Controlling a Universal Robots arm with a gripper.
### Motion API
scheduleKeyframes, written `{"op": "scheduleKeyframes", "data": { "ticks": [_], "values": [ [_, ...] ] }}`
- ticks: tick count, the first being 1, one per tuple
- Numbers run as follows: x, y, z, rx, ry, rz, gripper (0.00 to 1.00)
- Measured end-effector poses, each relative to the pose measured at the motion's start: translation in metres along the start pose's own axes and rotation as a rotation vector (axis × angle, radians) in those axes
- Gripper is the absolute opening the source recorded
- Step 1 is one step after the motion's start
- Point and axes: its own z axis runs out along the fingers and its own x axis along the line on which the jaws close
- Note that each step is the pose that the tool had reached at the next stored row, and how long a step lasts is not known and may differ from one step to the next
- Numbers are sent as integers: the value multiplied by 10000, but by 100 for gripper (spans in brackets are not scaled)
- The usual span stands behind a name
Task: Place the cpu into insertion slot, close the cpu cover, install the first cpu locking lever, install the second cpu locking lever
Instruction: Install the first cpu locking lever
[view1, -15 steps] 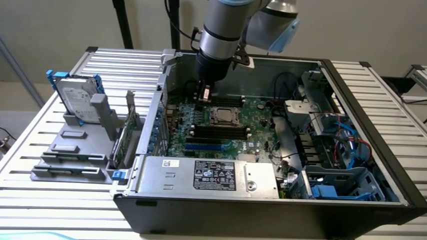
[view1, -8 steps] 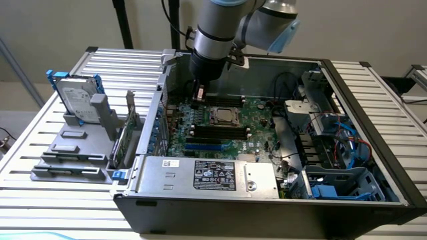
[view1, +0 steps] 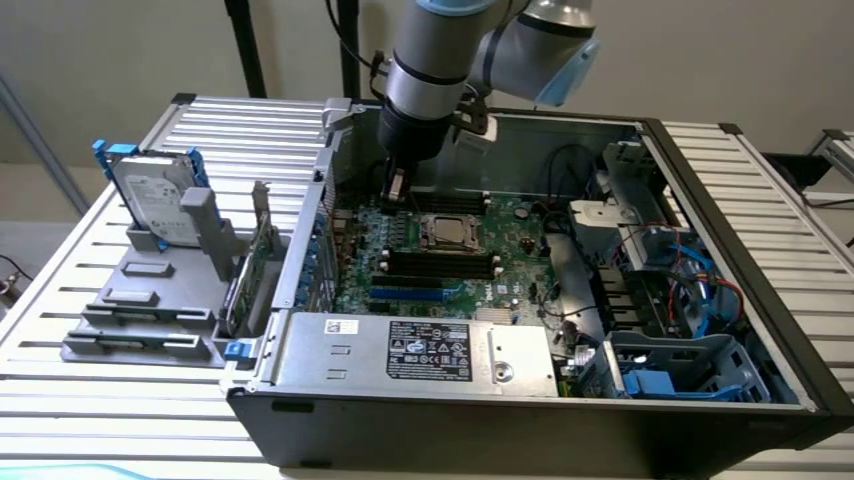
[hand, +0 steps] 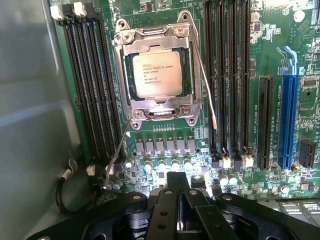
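Note:
The cpu (hand: 157, 74), pale silver with printed text, lies in the insertion slot (hand: 192, 111) on the green board. The cpu cover (hand: 125, 70), a silvery frame, lies flat over its edges. Two thin wire locking levers angle away from the socket with free ends: one (hand: 207, 90) runs toward the black memory slots, the other (hand: 119, 152) toward the case wall. My gripper (hand: 177, 177) is shut with nothing in it and hovers a short way off the socket's edge. In the exterior view the gripper (view1: 395, 197) hangs inside the case just to the left of the socket (view1: 447, 232).
Long black memory slots (hand: 90, 85) flank the socket on both sides, and a blue card slot (hand: 289, 110) lies beyond. The grey case wall (hand: 30, 125) is close by. A labelled grey power box (view1: 427, 350), cables (view1: 667, 270) and a hard drive (view1: 150, 195) in a rack surround the board.

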Motion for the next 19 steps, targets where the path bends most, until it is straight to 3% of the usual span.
{"op": "scheduleKeyframes", "data": {
  "ticks": [11, 19],
  "values": [
    [0, 0, 0, -117, 349, 1574, 11],
    [-1, -6, 1, -158, 663, 2556, 11]
  ]
}}
